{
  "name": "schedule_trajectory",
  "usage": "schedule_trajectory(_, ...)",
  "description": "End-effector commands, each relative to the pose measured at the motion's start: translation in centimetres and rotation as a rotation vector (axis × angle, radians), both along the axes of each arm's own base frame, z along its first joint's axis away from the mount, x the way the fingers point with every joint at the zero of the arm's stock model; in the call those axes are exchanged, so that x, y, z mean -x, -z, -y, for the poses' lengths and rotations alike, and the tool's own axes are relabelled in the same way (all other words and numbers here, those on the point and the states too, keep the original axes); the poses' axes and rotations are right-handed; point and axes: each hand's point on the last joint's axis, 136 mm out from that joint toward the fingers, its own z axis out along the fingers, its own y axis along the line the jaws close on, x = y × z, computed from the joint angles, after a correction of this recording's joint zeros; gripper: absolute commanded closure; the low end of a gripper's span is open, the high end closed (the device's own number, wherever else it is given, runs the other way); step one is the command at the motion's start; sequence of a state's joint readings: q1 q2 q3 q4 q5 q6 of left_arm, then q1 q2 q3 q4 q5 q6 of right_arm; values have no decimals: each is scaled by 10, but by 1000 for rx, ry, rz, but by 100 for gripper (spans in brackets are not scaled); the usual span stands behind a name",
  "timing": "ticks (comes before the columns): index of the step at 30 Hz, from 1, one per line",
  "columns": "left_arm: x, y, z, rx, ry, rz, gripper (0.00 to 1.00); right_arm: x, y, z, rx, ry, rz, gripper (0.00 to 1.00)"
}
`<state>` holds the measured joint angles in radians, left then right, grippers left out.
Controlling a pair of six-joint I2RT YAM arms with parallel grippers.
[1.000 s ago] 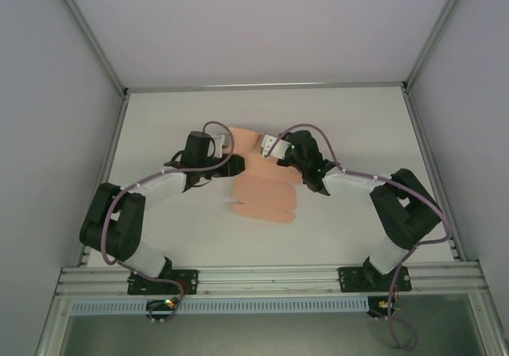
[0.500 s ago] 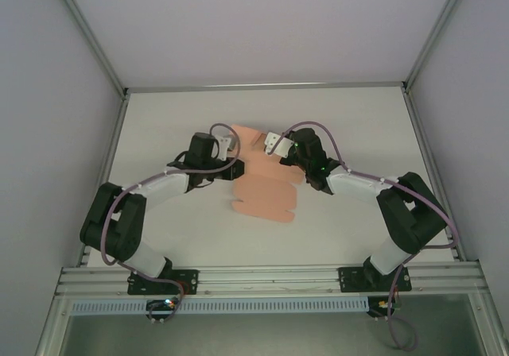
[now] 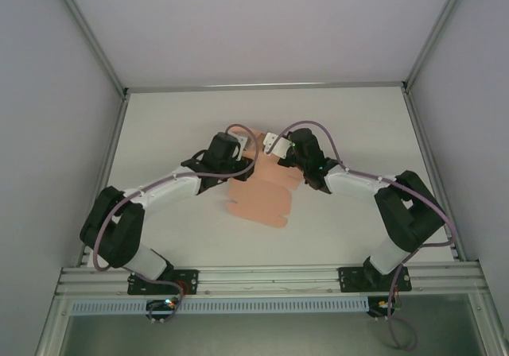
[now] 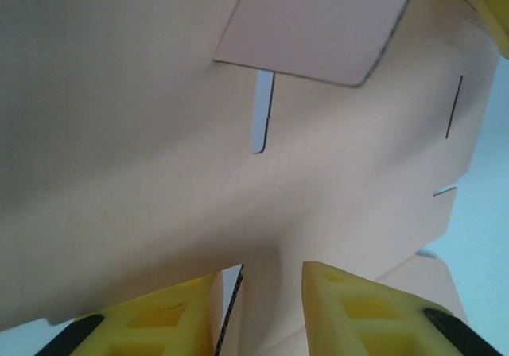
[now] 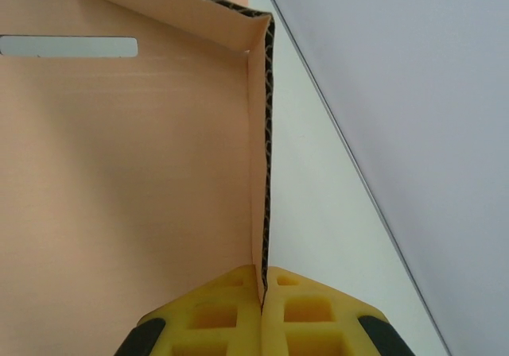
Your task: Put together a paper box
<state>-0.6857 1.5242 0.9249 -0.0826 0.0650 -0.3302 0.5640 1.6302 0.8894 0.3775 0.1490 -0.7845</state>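
Note:
The paper box (image 3: pixel 262 193) is a salmon-pink die-cut sheet lying mid-table, its far end lifted between the two arms. My right gripper (image 3: pixel 276 145) is shut on a folded-up side wall of the card (image 5: pixel 119 173), whose corrugated edge runs straight into the pinched yellow fingers (image 5: pixel 231 316). My left gripper (image 3: pixel 243 159) comes in from the left. In its wrist view the pink sheet (image 4: pixel 159 133) with its slots fills the frame. The left jaws (image 4: pixel 262 275) stand apart, and a card edge (image 4: pixel 229 316) lies between them, close to the left finger (image 4: pixel 159 324).
The white table (image 3: pixel 358 125) is bounded by grey walls on three sides and an aluminium rail (image 3: pixel 270 275) at the near edge. A corner post (image 3: pixel 126 94) stands at the back left. Bare tabletop lies on both sides of the sheet.
My left gripper moved right, onto the sheet's left side, and its jaws partly closed. The sheet's near end swung slightly left. The right gripper kept its hold, barely moving.

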Motion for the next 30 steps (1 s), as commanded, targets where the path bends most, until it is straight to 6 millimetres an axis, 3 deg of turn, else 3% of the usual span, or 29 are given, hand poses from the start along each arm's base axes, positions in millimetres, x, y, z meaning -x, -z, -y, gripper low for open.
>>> schedule_trajectory(1, -9, 3, -6, 6, -50, -14, 69, -1, -10, -8, -31, -14, 11, 97)
schedule_trajectory(7, 4, 10, 4, 109, 54, -60, 69, 1, -14, -8, -42, -22, 15, 97)
schedule_trajectory(14, 9, 21, -5, 174, 82, -100, 67, 6, -18, -9, -51, -51, 8, 96)
schedule_trajectory(17, 4, 19, -2, 190, 73, -90, 69, 10, -18, -12, -60, -70, -4, 96)
schedule_trajectory(21, -10, 11, 3, 237, 9, -76, 79, 13, -14, -16, -45, -79, -16, 96)
schedule_trajectory(24, -20, 17, -5, 167, -91, -88, 89, 13, -14, -17, -25, -69, -5, 96)
schedule_trajectory(30, -29, 27, -12, 133, -217, -140, 91, 25, -13, -23, -21, -85, -16, 95)
